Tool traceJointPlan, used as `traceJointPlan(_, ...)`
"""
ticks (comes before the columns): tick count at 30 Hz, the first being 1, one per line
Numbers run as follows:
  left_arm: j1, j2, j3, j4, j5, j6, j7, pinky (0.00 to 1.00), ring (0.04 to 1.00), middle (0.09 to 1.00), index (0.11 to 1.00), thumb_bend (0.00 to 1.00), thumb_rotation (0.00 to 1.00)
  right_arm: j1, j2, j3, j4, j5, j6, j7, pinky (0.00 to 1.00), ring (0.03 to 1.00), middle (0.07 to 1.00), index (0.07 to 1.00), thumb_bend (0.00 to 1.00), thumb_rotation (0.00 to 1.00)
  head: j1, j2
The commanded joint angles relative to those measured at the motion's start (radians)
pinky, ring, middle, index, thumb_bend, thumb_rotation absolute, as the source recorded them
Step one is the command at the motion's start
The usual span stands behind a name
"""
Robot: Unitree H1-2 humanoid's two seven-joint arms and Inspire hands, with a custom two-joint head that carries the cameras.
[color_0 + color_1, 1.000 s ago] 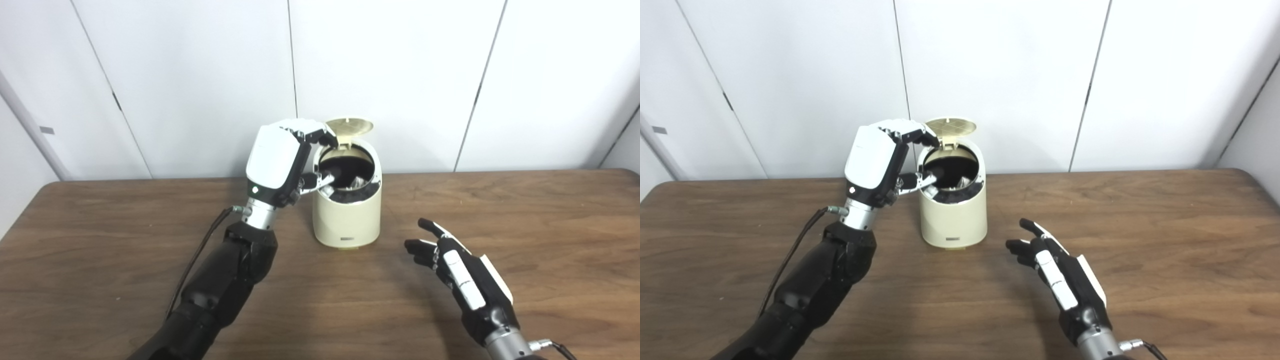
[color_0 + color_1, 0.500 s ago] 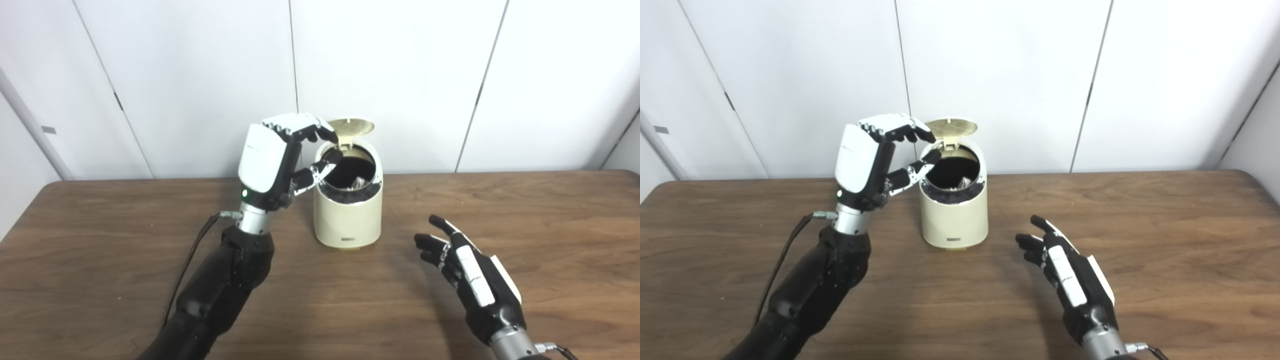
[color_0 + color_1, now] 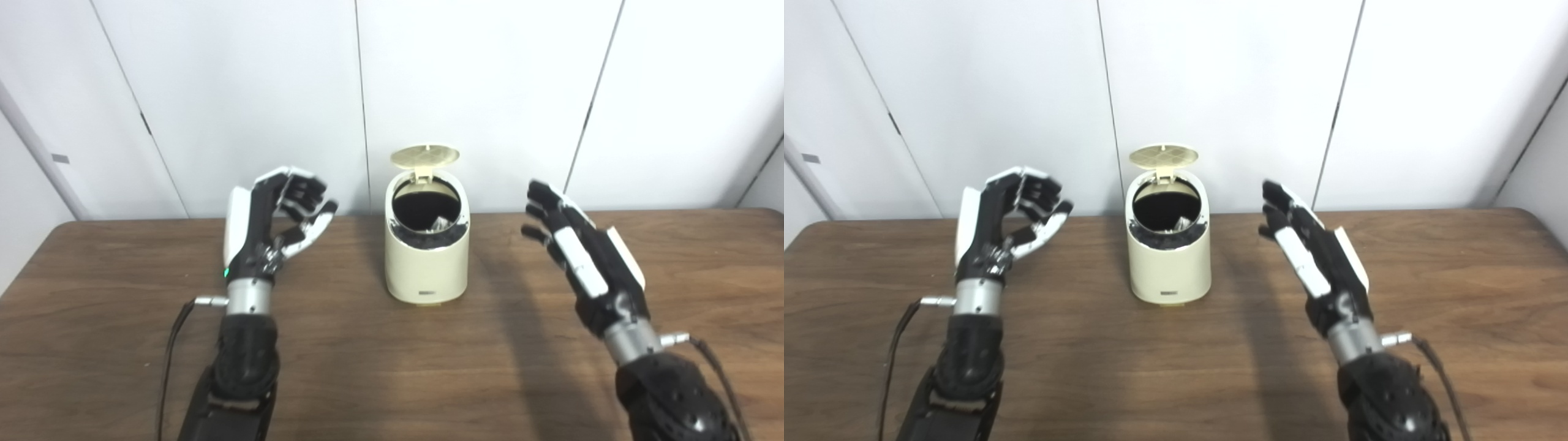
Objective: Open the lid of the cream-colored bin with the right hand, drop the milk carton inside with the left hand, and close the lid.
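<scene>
White wall panels with thin dark seams stand behind a brown, wood-grained counter [image 3: 392,367] whose far corners are rounded. Near its back edge, about midway between the two arms, sits the bin [image 3: 427,269]: a smooth, cream-colored, rounded cylinder with a small dark label at its foot and a dark liner showing at the mouth.

Its lid [image 3: 425,155], a flat round disc of the same cream tone, stands tipped back on its rear hinge, so the opening step looks done. Down inside the dark mouth lies something pale and creased, which I take to be the carton [image 3: 438,223]; it is too small to read, but neither hand holds anything, so the drop seems done as well. By this reckoning only the closing of the lid is left.

Well to the left of the bin the left hand [image 3: 269,223] hovers above the counter, empty, palm turned toward the bin, fingers loosely curled and apart from the thumb. To the right of the bin the right hand [image 3: 582,257] is raised, empty too, its fingers stretched out and spread, pointing up and toward the lid but not touching it. Both hands are black with glossy white shells; bare metal wrists join them to the matte black forearms.
</scene>
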Motion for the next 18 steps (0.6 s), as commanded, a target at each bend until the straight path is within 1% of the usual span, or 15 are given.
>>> traceJointPlan(1, -0.011, 0.006, 0.01, -0.054, -0.035, 0.013, -0.04, 0.53, 0.585, 0.663, 0.707, 0.57, 0.54, -0.056, -0.01, 0.007, -0.002, -0.03, -0.038, 0.002, 0.85, 0.928, 0.941, 0.913, 0.59, 0.81, -0.001, 0.002)
traceJointPlan(2, 0.001, 0.005, 0.014, -0.063, -0.049, 0.022, -0.054, 0.56, 0.623, 0.699, 0.736, 0.57, 0.58, -0.067, -0.01, 0.01, -0.001, -0.037, -0.031, 0.001, 0.85, 0.931, 0.942, 0.911, 0.58, 0.8, -0.002, 0.001)
traceJointPlan(4, 0.03, 0.005, 0.017, -0.073, -0.062, 0.033, -0.075, 0.61, 0.68, 0.752, 0.78, 0.53, 0.62, -0.093, -0.011, 0.02, 0.009, -0.063, -0.036, 0.0, 0.85, 0.935, 0.943, 0.908, 0.56, 0.78, -0.005, 0.002)
traceJointPlan(6, 0.059, 0.002, 0.018, -0.076, -0.063, 0.041, -0.086, 0.65, 0.717, 0.782, 0.803, 0.5, 0.63, -0.119, -0.023, 0.036, 0.024, -0.104, -0.046, 0.002, 0.84, 0.935, 0.948, 0.914, 0.55, 0.78, -0.009, 0.0)
traceJointPlan(9, 0.11, -0.004, 0.023, -0.059, -0.093, 0.022, -0.105, 0.72, 0.796, 0.84, 0.834, 0.47, 0.7, -0.169, -0.054, 0.078, 0.05, -0.207, -0.044, 0.005, 0.78, 0.915, 0.946, 0.924, 0.55, 0.84, -0.013, -0.008)
traceJointPlan(11, 0.14, -0.006, 0.018, -0.05, -0.099, 0.015, -0.116, 0.77, 0.829, 0.873, 0.864, 0.46, 0.75, -0.2, -0.08, 0.107, 0.071, -0.274, -0.045, 0.009, 0.76, 0.909, 0.95, 0.926, 0.53, 0.84, -0.016, -0.016)
traceJointPlan(13, 0.163, -0.013, 0.018, -0.043, -0.11, 0.008, -0.122, 0.79, 0.837, 0.893, 0.893, 0.46, 0.77, -0.234, -0.106, 0.136, 0.099, -0.334, -0.057, 0.015, 0.8, 0.911, 0.948, 0.925, 0.52, 0.85, -0.019, -0.019)
traceJointPlan(14, 0.172, -0.02, 0.021, -0.037, -0.123, 0.004, -0.125, 0.82, 0.85, 0.907, 0.919, 0.46, 0.79, -0.255, -0.117, 0.151, 0.115, -0.362, -0.056, 0.021, 0.84, 0.921, 0.951, 0.926, 0.51, 0.85, -0.021, -0.023)
traceJointPlan(15, 0.18, -0.026, 0.024, -0.034, -0.138, 0.003, -0.128, 0.84, 0.87, 0.922, 0.937, 0.47, 0.79, -0.275, -0.128, 0.164, 0.13, -0.383, -0.054, 0.029, 0.86, 0.925, 0.953, 0.929, 0.52, 0.86, -0.024, -0.025)
traceJointPlan(17, 0.19, -0.038, 0.03, -0.029, -0.177, 0.007, -0.139, 0.87, 0.922, 0.952, 0.966, 0.49, 0.81, -0.313, -0.14, 0.182, 0.161, -0.409, -0.054, 0.044, 0.85, 0.925, 0.957, 0.938, 0.53, 0.87, -0.028, -0.027)
traceJointPlan(18, 0.194, -0.042, 0.032, -0.026, -0.191, 0.006, -0.143, 0.88, 0.94, 0.958, 0.971, 0.49, 0.82, -0.33, -0.141, 0.186, 0.176, -0.413, -0.057, 0.049, 0.84, 0.919, 0.957, 0.942, 0.53, 0.85, -0.03, -0.029)
